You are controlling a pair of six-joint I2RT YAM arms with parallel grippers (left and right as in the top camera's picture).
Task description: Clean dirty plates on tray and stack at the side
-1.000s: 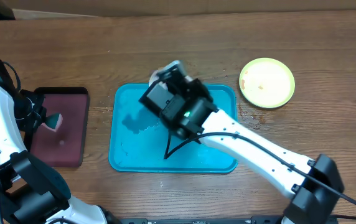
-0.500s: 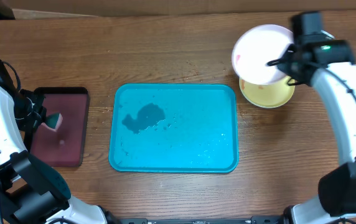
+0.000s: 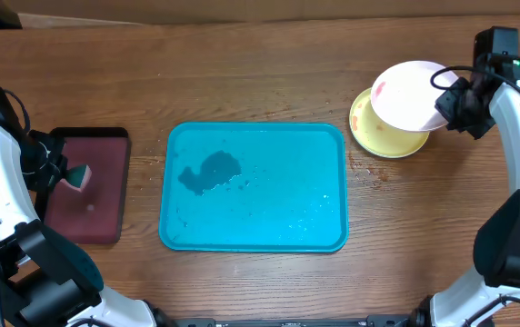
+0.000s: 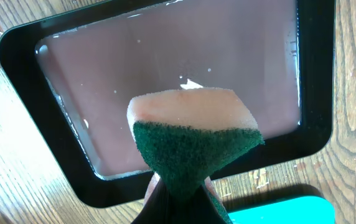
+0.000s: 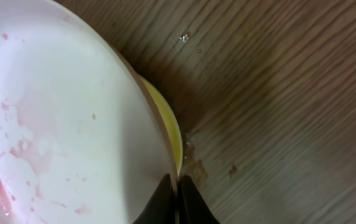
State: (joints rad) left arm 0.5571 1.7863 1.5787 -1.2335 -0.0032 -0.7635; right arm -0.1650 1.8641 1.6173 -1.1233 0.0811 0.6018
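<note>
- One big wooden table [image 3: 242, 73] fills my view. It has a wide strip of bare wood along the far edge and more at the near right.
- I see the blue tray [image 3: 287, 173] lying flat in the middle. It has a dark wet patch [image 3: 210, 173] on its left half. Bare wood runs along both of its short edges.
- The dark red tray [image 3: 92, 213] sits to the left, apart from the blue one.
- The white plate [image 3: 410, 91] is off the blue tray, out at the right. It is tilted, with pink smears on it. It covers part of the yellow plate [image 3: 378, 138], which lies flat on the wood. I cannot tell if the two touch.
- My right gripper [image 5: 177, 186] is pinched tight on the white plate's rim.
- My left gripper [image 4: 178, 196] is squeezed on a sponge [image 4: 193, 143] over the dark red tray.
</note>
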